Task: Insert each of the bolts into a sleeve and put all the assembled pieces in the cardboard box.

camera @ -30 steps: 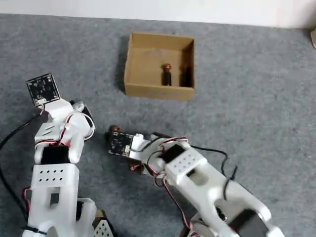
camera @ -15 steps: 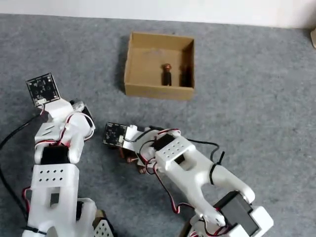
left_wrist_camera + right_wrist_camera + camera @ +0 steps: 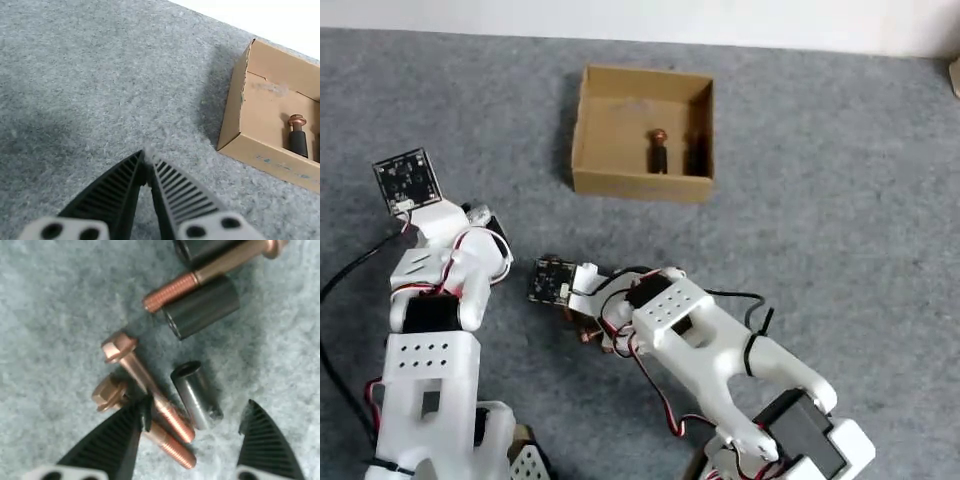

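Currently right tool (image 3: 197, 409) spread over coppery threaded bolts (image 3: 141, 376); left tool (image 3: 149, 158) pressed together.

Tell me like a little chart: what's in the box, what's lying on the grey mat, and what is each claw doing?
box: cardboard box, top open, two bolts in sleeves lying inside
loose bolts: three, lying on the grey mat
loose sleeves: at least two, lying beside the bolts
left claw: shut, empty, over bare mat
right claw: open, over the loose parts
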Tool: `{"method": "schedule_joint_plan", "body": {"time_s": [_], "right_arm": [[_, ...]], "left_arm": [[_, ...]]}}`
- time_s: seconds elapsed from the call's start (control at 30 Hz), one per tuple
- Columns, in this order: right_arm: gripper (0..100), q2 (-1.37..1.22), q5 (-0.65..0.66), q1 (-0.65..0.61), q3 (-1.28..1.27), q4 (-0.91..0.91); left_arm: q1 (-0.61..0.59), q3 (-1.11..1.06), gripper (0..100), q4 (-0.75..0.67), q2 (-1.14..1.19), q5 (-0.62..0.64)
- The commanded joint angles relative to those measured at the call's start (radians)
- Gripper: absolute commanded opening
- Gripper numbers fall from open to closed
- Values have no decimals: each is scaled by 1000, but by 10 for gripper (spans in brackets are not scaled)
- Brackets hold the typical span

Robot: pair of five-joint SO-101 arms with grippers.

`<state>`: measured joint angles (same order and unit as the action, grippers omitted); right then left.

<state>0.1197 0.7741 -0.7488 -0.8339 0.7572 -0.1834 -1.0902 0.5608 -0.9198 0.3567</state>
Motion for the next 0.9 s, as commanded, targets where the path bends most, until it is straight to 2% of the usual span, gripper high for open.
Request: {"method": "schedule_joint_plan", "body": {"time_s": [0.0,0.23,0.43,0.87], "right_arm": [[274,-12,6,-12,-30,19],[274,-5,8,-16,10,28],[274,-16,9,-13,160,140],[274,-18,12,-12,225,140]], "left_arm": [[13,38,8,2,1,-9],[15,38,8,2,1,-9],[15,38,8,2,1,-9],[15,38,8,2,1,-9]]}}
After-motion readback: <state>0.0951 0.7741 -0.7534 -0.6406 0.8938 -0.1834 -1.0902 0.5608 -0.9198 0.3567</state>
